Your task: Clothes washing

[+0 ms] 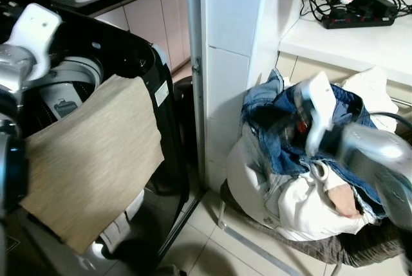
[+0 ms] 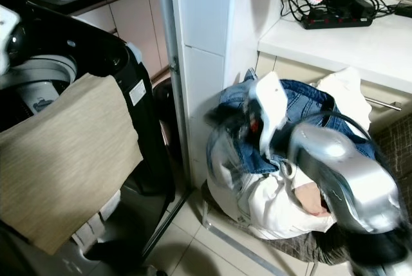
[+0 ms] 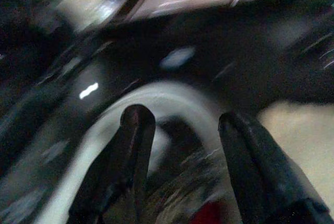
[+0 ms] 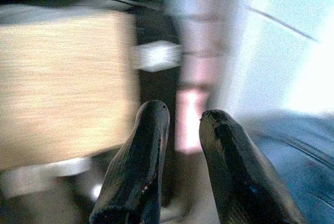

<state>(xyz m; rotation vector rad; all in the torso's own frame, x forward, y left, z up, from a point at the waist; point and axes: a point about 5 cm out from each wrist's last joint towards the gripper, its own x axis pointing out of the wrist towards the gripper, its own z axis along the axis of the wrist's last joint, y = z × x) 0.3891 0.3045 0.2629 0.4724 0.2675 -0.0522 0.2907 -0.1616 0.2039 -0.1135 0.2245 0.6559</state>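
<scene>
Laundry pile (image 1: pixel 302 186) still heaped beside the open washer (image 1: pixel 129 51), beige cloth (image 1: pixel 90 160) draped over its rim, right gripper (image 4: pixel 180 125) parted, empty, apparently above the denim (image 1: pixel 290 141), left gripper (image 3: pixel 182 130) splayed over the drum.

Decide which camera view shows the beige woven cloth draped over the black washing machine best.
The left eye view: the beige woven cloth shows almost whole. The right eye view crops its left edge; the right wrist view blurs part of it; the left wrist view catches a corner.
</scene>
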